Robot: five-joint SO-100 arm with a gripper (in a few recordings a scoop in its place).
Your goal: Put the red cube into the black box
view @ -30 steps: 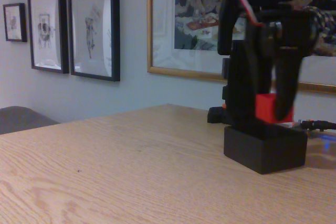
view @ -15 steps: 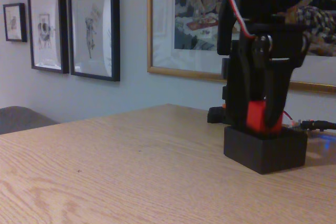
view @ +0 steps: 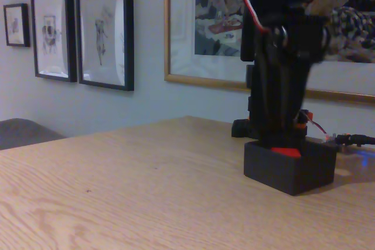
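Red cube (view: 285, 151) looks stiff, light | we grip its side faces | hand (view: 281, 139) clamp unclear | black box (view: 290, 168) directly beneath

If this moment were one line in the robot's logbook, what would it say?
gripper: lowered into black box | red cube: mostly inside box | grip: unclear

Fixed view. We see just a red sliver of the small matte red cube (view: 285, 151) above the rim of the low matte-black box (view: 289, 171); the rest sits hidden inside. The black tool (view: 283, 136) is motion-blurred, its tips lost against the box; jaw state unreadable. The arm is cut off by the top edge.
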